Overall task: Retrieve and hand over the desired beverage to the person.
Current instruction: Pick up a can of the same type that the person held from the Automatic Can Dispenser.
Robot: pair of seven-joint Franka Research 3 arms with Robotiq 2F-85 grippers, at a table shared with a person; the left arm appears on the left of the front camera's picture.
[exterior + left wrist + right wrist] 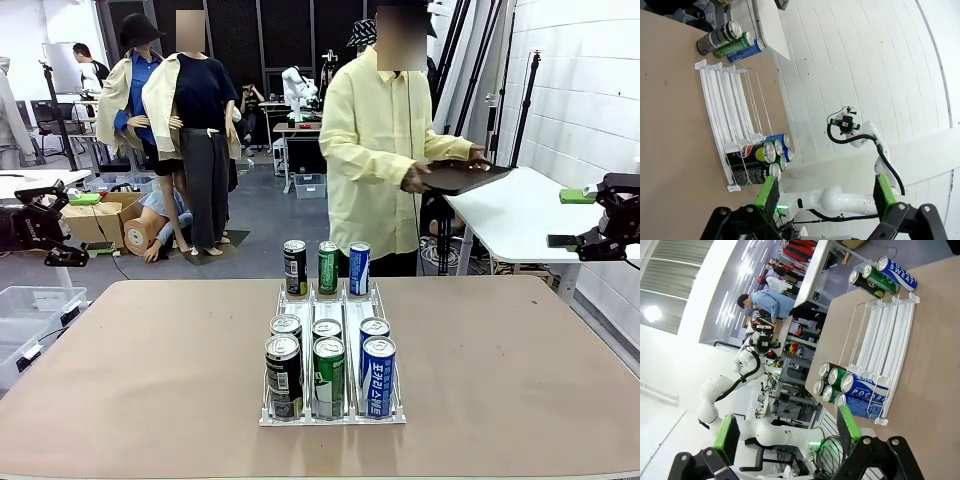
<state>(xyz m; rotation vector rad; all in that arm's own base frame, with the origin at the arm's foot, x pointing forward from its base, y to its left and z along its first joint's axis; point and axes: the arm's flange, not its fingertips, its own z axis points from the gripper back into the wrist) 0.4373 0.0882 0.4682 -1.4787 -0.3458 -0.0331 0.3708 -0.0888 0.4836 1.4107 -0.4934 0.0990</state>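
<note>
Starting at my own end: left claw (825, 195) stands wide open, nothing between the green pads. Right claw (787, 432) the same, wide and empty. In the front view the left claw (80, 228) hangs off the table's left side and the right claw (568, 218) off its right side, both above table height and well apart from the cans.

Table (150, 380), near end: white three-lane rack (330, 415) on the midline, lanes running away from me. The near cluster sits at the rack's front stop, two cans deep per lane: near black can (283, 375) in the left lane, near green can (329, 377) in the middle, near blue can (378, 375) in the right. All upright, long axis vertical, sides touching or nearly so.

Far end of the rack: far black can (295, 268), far green can (328, 267) and far blue can (359, 268), upright and close together.

Beyond the table: person (375, 150), turned toward the side table, both hands on a dark tray (465, 178). No hand points at a can, so I cannot tell which drink is wanted.

My reading: lane decides the arm. Black lies nearer the left claw, blue nearer the right, green about even. Either claw must travel inward and down, then close across an upright can from the side. Neighbours are tight, so the outer lanes look easier.
</note>
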